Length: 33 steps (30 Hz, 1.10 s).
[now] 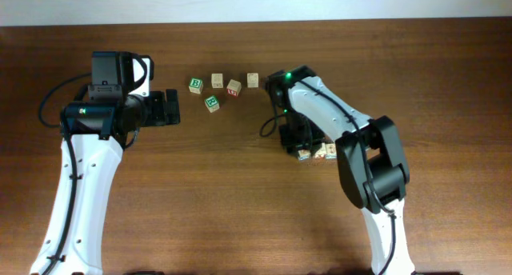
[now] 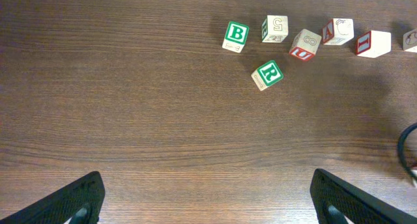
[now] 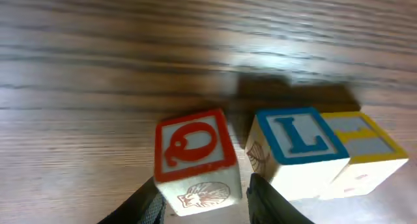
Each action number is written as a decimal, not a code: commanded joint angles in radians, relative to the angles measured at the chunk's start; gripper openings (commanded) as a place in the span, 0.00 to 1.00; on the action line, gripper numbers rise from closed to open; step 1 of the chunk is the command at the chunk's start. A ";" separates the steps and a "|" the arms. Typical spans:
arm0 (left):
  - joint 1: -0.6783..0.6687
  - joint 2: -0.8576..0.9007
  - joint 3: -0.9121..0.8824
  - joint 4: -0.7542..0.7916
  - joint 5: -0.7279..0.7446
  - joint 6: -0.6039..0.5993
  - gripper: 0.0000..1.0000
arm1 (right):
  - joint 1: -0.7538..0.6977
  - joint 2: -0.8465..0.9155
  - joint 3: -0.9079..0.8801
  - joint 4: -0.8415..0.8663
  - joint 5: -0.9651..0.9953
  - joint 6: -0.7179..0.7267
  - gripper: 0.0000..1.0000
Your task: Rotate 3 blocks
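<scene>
Three blocks lie in a row on the table: a red-framed Q block point(image 3: 195, 146), a blue-framed L block point(image 3: 300, 142) and a yellow-edged block point(image 3: 365, 138) touching the L block. Overhead they show as small cubes point(image 1: 304, 153), point(image 1: 319, 152), point(image 1: 330, 152) beside the right arm. My right gripper point(image 3: 205, 188) straddles the Q block. Its left finger point(image 3: 146, 201) is at the block's lower corner, while the right finger point(image 3: 267, 198) stands off with a small gap, so it is open. My left gripper point(image 2: 207, 195) hangs wide open over bare table, far left of the blocks.
A loose group of other cubes sits at the back centre: a green B cube point(image 1: 196, 85), a second green-lettered cube point(image 1: 211, 103), a pale cube point(image 1: 217, 81), a red-lettered cube point(image 1: 234, 87) and another pale cube point(image 1: 253, 80). The right arm's black cable point(image 1: 268, 127) loops nearby.
</scene>
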 commanded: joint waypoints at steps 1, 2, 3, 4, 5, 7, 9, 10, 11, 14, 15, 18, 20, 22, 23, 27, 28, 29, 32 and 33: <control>0.002 0.002 0.019 0.002 -0.004 -0.013 0.99 | -0.008 -0.018 -0.001 -0.010 0.023 0.005 0.41; 0.002 0.002 0.019 0.002 -0.004 -0.013 0.99 | -0.007 -0.025 0.002 -0.010 0.023 0.005 0.41; 0.002 0.002 0.019 0.002 -0.004 -0.013 0.99 | -0.007 -0.037 0.006 -0.011 0.018 0.005 0.41; 0.002 0.002 0.019 0.002 -0.004 -0.013 0.99 | -0.007 -0.058 0.010 -0.011 0.015 0.005 0.41; 0.002 0.002 0.019 0.002 -0.004 -0.013 0.99 | -0.007 -0.078 0.012 -0.011 0.016 0.005 0.41; 0.002 0.002 0.019 0.002 -0.004 -0.013 0.99 | -0.008 -0.131 0.014 -0.010 0.016 0.004 0.42; 0.002 0.002 0.019 0.002 -0.004 -0.013 0.99 | -0.008 -0.185 0.014 -0.011 0.015 0.004 0.42; 0.002 0.002 0.019 0.002 -0.004 -0.013 0.99 | -0.009 -0.222 0.014 -0.011 0.015 0.004 0.42; 0.002 0.002 0.019 0.002 -0.004 -0.013 0.99 | -0.009 -0.256 0.014 -0.015 0.015 0.004 0.42; 0.002 0.002 0.019 0.002 -0.004 -0.013 0.99 | -0.031 -0.405 0.014 -0.060 0.005 0.005 0.41; 0.002 0.002 0.019 0.002 -0.004 -0.013 0.99 | -0.041 -0.447 0.013 -0.073 0.006 0.004 0.41; 0.002 0.002 0.019 0.002 -0.004 -0.013 0.99 | -0.092 -0.580 -0.068 -0.074 0.037 -0.003 0.38; 0.002 0.002 0.019 0.002 -0.004 -0.013 0.99 | -0.201 -0.688 -0.252 -0.003 0.021 -0.014 0.38; 0.002 0.002 0.019 0.002 -0.004 -0.013 0.99 | -0.305 -0.742 -0.414 0.139 -0.095 -0.095 0.38; 0.002 0.002 0.019 0.002 -0.004 -0.013 0.99 | -0.356 -0.747 -0.483 0.216 -0.167 -0.134 0.38; 0.002 0.002 0.019 0.002 -0.004 -0.013 0.99 | -0.459 -0.679 -0.705 0.526 -0.256 -0.152 0.37; 0.002 0.002 0.019 0.002 -0.004 -0.013 0.99 | -0.459 -0.658 -0.720 0.561 -0.256 -0.152 0.37; 0.002 0.002 0.019 0.002 -0.004 -0.013 0.99 | -0.459 -0.628 -0.729 0.591 -0.256 -0.152 0.37; 0.002 0.002 0.019 0.002 -0.004 -0.013 0.99 | -0.458 -0.524 -0.731 0.657 -0.256 -0.153 0.34; 0.002 0.002 0.019 0.002 -0.004 -0.013 0.99 | -0.458 -0.492 -0.731 0.662 -0.256 -0.152 0.33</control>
